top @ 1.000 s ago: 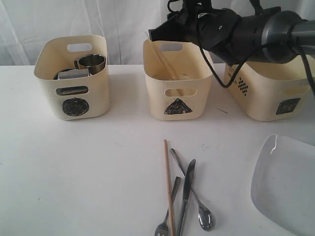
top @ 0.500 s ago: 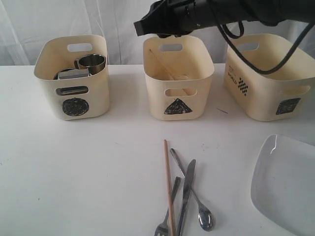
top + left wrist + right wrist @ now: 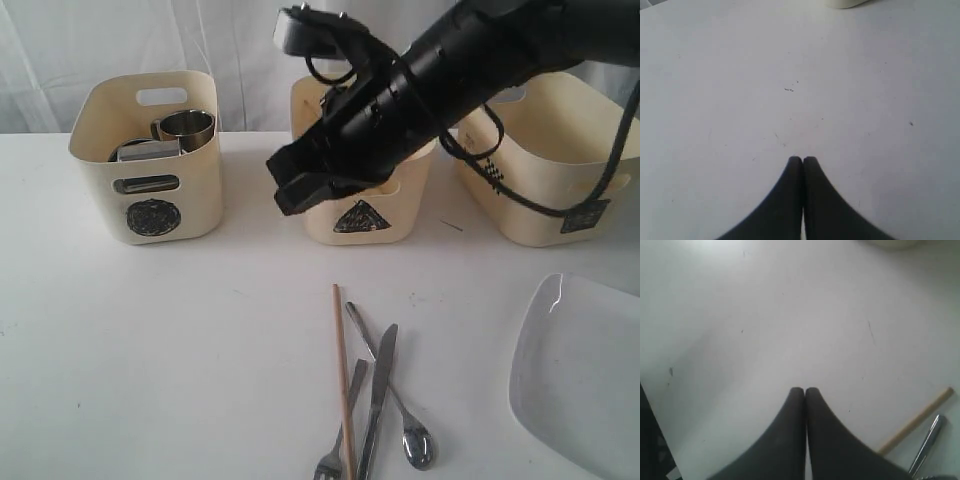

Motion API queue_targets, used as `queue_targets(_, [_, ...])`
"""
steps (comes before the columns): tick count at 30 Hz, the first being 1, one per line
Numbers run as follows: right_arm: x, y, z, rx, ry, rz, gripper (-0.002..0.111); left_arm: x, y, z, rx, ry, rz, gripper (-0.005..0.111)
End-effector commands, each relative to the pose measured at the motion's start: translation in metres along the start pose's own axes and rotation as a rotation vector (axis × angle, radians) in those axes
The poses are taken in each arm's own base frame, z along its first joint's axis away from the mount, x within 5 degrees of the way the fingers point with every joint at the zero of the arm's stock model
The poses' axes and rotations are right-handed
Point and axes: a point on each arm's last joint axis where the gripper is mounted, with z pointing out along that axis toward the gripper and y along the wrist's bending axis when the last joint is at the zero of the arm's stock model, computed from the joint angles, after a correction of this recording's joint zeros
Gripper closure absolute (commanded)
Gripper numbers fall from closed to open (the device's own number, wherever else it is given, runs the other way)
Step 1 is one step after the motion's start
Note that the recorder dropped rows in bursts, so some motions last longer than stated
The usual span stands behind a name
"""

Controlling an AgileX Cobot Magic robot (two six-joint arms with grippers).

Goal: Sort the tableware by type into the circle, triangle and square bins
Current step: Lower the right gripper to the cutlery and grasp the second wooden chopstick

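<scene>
Table front: chopstick [image 3: 343, 370], fork [image 3: 340, 440], knife [image 3: 378, 395] and spoon [image 3: 400, 410] are seen bunched together; white plate [image 3: 580, 370] at right.
Right gripper [image 3: 805, 390]: jaws pressed together, nothing held.
Left gripper [image 3: 802, 159]: closed, empty.
Triangle bin [image 3: 360, 225]: inside blocked by the right arm.
Circle bin [image 3: 150, 215]: steel mug [image 3: 186, 128] inside.
Square bin [image 3: 550, 200]: partly hidden.

The place looked like a robot test lab: a plain white table [image 3: 150, 340], a white curtain backdrop [image 3: 60, 50], shape-labelled cream bins [image 3: 100, 175] and a black robot arm [image 3: 450, 70].
</scene>
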Motion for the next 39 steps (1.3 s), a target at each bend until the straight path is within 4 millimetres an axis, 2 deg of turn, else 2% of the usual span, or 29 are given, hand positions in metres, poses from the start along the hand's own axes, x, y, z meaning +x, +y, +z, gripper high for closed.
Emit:
queue_targets(1, [0.018,0.008,0.024,0.085,0.080,0.065,0.108,0.004,-0.002,0.001,0.011,0.018,-0.008,0.107])
queue_targets(4, [0.030,0.017,0.039,0.196,0.116,0.050,0.108,0.004,-0.002,0.001,0.011,0.018,-0.008,0.107])
queue_targets(7, [0.038,0.034,0.046,0.295,0.076,0.029,0.108,0.004,-0.002,0.001,0.011,0.018,-0.008,0.107])
queue_targets(11, [0.041,0.062,0.038,0.344,-0.059,-0.010,0.108,0.004,-0.002,0.001,0.011,0.018,-0.008,0.107])
queue_targets(15, [0.055,0.078,0.027,0.342,-0.082,0.015,0.108,0.004,-0.002,0.001,0.011,0.018,-0.008,0.107])
queue_targets(18, [0.077,0.075,0.028,0.360,0.001,0.026,0.108,0.004,-0.002,0.001,0.011,0.018,-0.008,0.107])
queue_targets(22, [0.116,0.062,0.041,0.407,0.112,0.086,0.108,0.004,-0.002,0.001,0.011,0.018,-0.008,0.107])
queue_targets(24, [0.134,0.059,0.044,0.406,0.078,0.148,0.108,0.004,-0.002,0.001,0.011,0.018,-0.008,0.107])
queue_targets(26, [0.143,0.062,0.042,0.373,-0.007,0.188,0.108,0.004,-0.002,0.001,0.011,0.018,-0.008,0.107])
queue_targets(29, [0.147,0.069,0.038,0.307,-0.113,0.200,0.108,0.004,-0.002,0.001,0.011,0.018,-0.008,0.107])
queue_targets(39, [0.152,0.064,0.050,0.329,-0.058,0.135,0.108,0.004,-0.002,0.001,0.011,0.018,-0.008,0.107])
